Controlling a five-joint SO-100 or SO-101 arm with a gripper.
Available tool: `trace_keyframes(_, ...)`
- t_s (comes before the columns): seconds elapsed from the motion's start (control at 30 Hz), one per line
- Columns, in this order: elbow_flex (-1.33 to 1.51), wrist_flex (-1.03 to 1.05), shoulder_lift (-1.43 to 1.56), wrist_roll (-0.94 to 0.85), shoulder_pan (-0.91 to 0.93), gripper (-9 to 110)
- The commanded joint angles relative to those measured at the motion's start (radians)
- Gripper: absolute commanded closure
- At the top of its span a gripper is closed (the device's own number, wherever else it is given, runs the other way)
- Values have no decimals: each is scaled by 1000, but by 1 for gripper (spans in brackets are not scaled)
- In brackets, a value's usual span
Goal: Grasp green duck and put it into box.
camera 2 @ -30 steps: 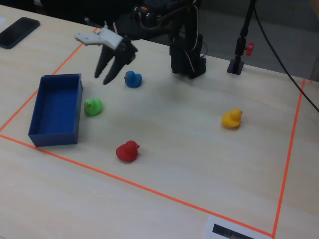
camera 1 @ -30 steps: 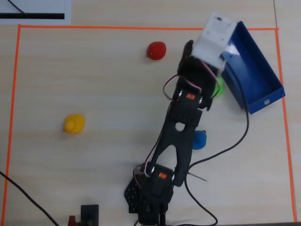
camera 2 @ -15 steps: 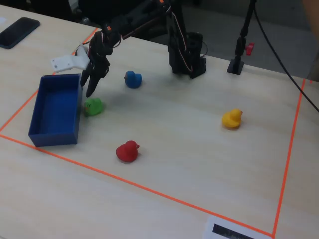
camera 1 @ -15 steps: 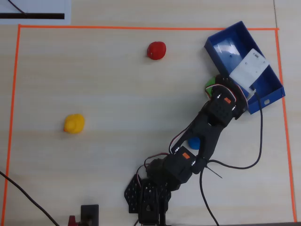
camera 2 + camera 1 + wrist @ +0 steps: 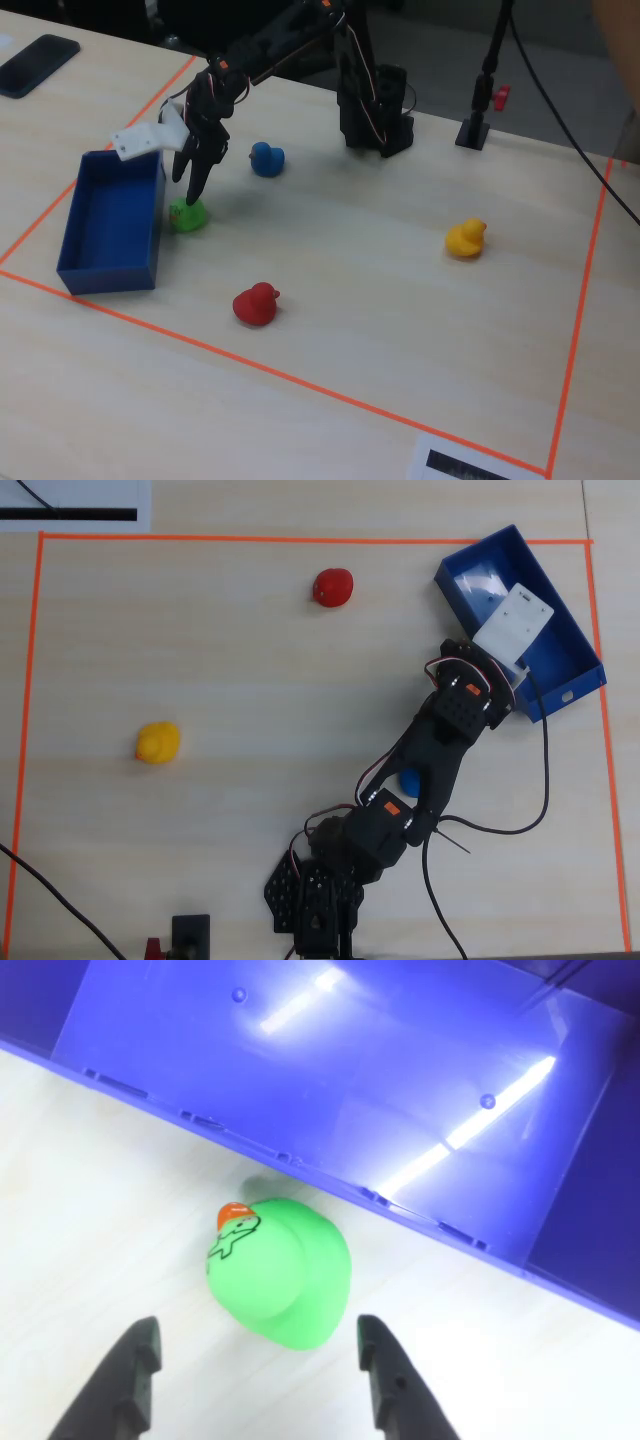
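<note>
Four toy ducks sit on the table: one green duck (image 5: 187, 214), one blue duck (image 5: 266, 158), one red duck (image 5: 255, 304) and one yellow duck (image 5: 465, 238). There is one blue box (image 5: 110, 270), one robot arm (image 5: 290, 40), one phone (image 5: 38, 64) and one orange tape border (image 5: 300, 380).

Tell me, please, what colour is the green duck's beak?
Orange-red, clearest in the wrist view on the green duck.
</note>
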Motion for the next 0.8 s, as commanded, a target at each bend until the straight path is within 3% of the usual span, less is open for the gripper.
trace_keyframes(0.0,-26,-29,0,-14,-17,74)
trace_keyframes(0.77,-201,-61,-255,-28,5,73)
